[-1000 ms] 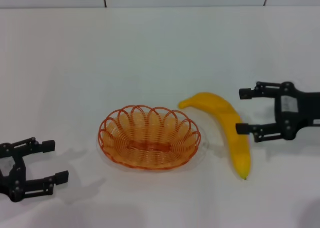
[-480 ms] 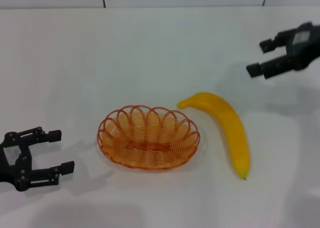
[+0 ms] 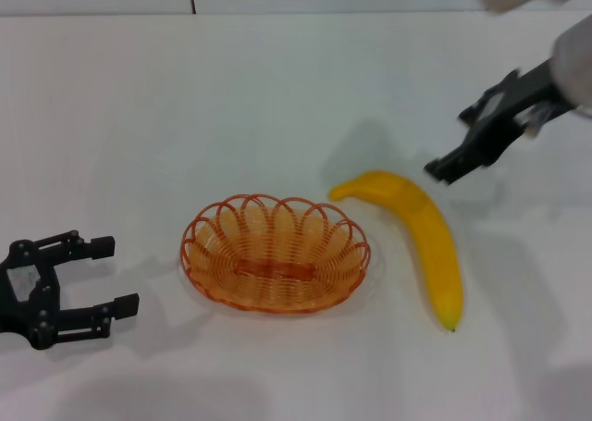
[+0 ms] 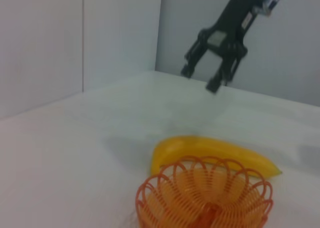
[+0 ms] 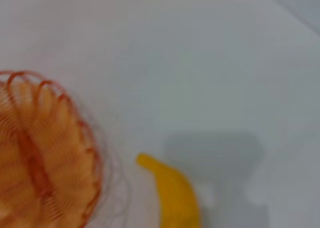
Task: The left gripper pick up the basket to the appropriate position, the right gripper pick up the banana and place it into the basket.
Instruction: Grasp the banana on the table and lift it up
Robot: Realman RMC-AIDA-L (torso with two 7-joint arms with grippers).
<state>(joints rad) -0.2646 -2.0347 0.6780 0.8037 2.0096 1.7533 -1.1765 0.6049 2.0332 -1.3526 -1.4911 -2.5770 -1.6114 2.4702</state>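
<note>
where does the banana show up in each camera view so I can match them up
Head view: banana lies on the table right of the orange basket, below the right gripper.
Left wrist view: banana just behind the basket.
Right wrist view: banana at the bottom edge.
Shared landmark: the basket.

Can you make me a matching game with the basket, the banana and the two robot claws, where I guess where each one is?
Things:
1. basket
2. banana
3. left gripper
4. right gripper

Places:
A. raised in the air above the table, near the banana's stem end
B. lying on the table to the right of the basket
C. low by the table, left of the basket, open
D. in the middle of the table, empty

Pairs: 1-D, 2-B, 3-C, 4-A
</note>
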